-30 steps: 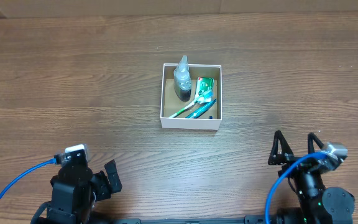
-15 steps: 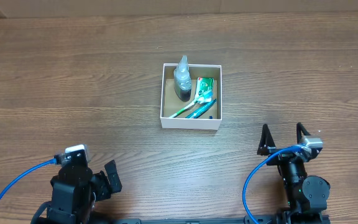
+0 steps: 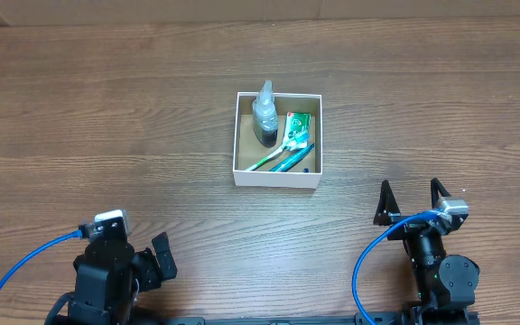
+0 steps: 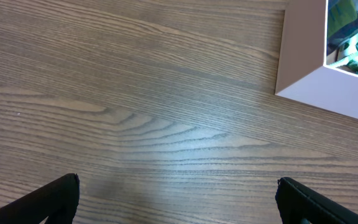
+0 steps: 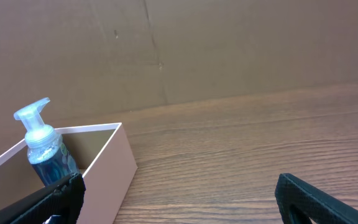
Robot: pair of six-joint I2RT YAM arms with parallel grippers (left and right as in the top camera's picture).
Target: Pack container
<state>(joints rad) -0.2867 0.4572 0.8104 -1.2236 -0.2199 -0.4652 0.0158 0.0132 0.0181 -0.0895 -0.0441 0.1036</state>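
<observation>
The container point(image 3: 277, 179) is a small square white-walled box with a brown floor, at the middle of the table. It holds a clear pump bottle point(image 3: 264, 112), a green packet point(image 3: 298, 129) and toothbrushes point(image 3: 280, 158). Its corner shows in the left wrist view point(image 4: 303, 68) and its wall in the right wrist view point(image 5: 114, 165), with the pump bottle point(image 5: 42, 146) inside. My left gripper point(image 3: 156, 257) is open and empty at the near left. My right gripper point(image 3: 412, 200) is open and empty at the near right, pointing straight ahead, to the right of the container.
A brown cardboard wall point(image 5: 197, 50) stands behind the far edge of the wooden table point(image 3: 106, 108). Blue cables point(image 3: 16, 266) run along both arms at the near edge.
The right arm swung left and turned to face the far edge of the table between one second and half a second ago, then held still. The left arm has not moved.
</observation>
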